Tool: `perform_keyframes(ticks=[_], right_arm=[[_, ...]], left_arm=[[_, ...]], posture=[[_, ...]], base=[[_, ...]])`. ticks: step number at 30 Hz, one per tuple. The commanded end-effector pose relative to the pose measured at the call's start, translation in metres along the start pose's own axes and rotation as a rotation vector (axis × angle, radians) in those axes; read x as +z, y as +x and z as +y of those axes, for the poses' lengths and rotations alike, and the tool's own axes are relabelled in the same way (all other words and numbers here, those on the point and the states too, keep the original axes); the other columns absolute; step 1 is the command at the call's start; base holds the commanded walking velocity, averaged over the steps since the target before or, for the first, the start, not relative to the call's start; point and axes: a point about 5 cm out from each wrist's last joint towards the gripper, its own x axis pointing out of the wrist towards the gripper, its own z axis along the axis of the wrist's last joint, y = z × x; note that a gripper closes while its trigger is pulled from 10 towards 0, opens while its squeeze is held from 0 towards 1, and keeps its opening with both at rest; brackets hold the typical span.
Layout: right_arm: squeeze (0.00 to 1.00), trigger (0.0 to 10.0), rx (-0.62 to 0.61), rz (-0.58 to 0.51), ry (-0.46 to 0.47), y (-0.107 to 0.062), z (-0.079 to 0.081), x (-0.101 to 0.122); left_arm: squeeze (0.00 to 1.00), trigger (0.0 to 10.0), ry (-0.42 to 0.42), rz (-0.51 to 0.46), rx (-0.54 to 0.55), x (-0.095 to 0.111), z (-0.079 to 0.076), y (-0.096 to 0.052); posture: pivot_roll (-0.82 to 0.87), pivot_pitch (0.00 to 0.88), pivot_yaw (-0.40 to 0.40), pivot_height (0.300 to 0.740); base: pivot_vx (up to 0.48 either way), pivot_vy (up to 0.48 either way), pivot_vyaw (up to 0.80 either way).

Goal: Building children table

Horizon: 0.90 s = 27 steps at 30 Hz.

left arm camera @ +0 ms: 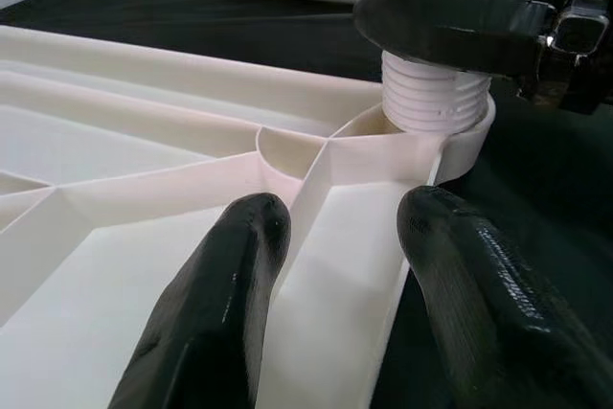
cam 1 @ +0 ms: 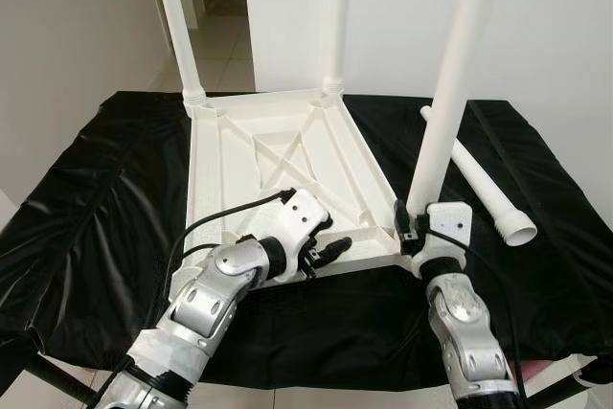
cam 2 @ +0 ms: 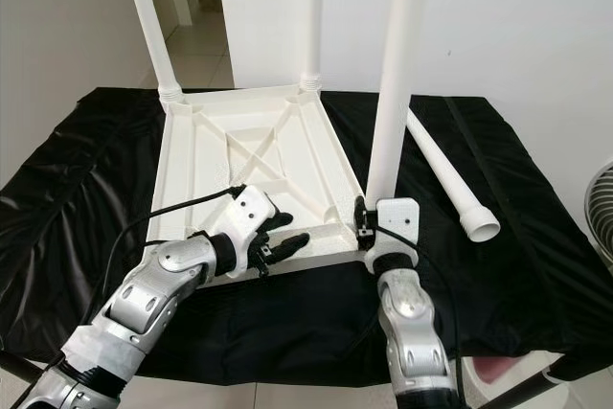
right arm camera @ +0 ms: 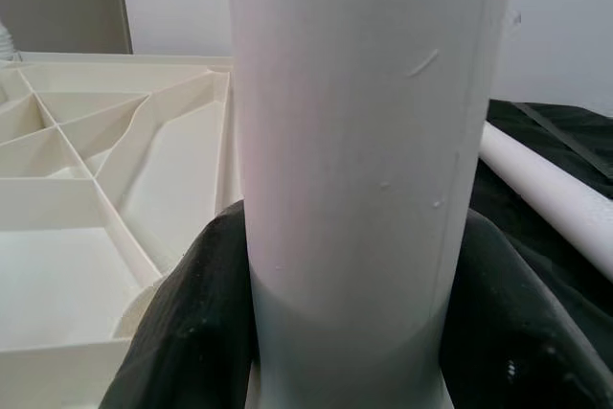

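From the head views, a white plastic tabletop (cam 1: pixel 278 155) lies upside down, ribbed underside up, on a black cloth (cam 1: pixel 96 227); two legs stand in its far corners, and a loose leg (cam 1: pixel 479 184) lies beside it. The right gripper (cam 1: pixel 410 227) clamps the near upright leg (cam 1: pixel 445 112). The left wrist view shows the left gripper (left arm camera: pixel 330 265) with fingers parted astride a smooth rib, near the leg's threaded base. The right wrist view shows matte tube between both black fingers (right arm camera: pixel 187 323).
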Motion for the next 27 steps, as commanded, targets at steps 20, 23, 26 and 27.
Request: perform_keyframes(ticks=[20, 23, 26, 27], right_arm=[[0.0, 10.0, 0.104, 0.07, -0.034, 0.002, -0.004, -0.019], [0.0, 10.0, 0.147, 0.064, -0.045, 0.003, 0.0, -0.018], [0.0, 10.0, 0.188, 0.053, -0.069, -0.002, 0.004, -0.018], [0.0, 10.0, 0.195, 0.053, -0.078, -0.004, 0.005, -0.018]], left_arm=[[0.0, 10.0, 0.015, -0.04, 0.039, 0.009, 0.002, -0.004], [0.0, 10.0, 0.016, -0.04, 0.038, 0.009, 0.001, -0.004], [0.0, 10.0, 0.016, -0.041, 0.04, 0.01, 0.001, -0.005], [0.0, 10.0, 0.016, -0.042, 0.042, 0.01, 0.001, -0.005]], posture=[[-0.03, 0.024, 0.046, 0.74], [-0.02, 0.022, 0.04, 0.74], [-0.02, 0.022, 0.032, 0.74], [-0.02, 0.022, 0.032, 0.74]], base=[[0.0, 0.0, 0.0], [0.0, 0.0, 0.0], [0.0, 0.0, 0.0], [0.0, 0.0, 0.0]])
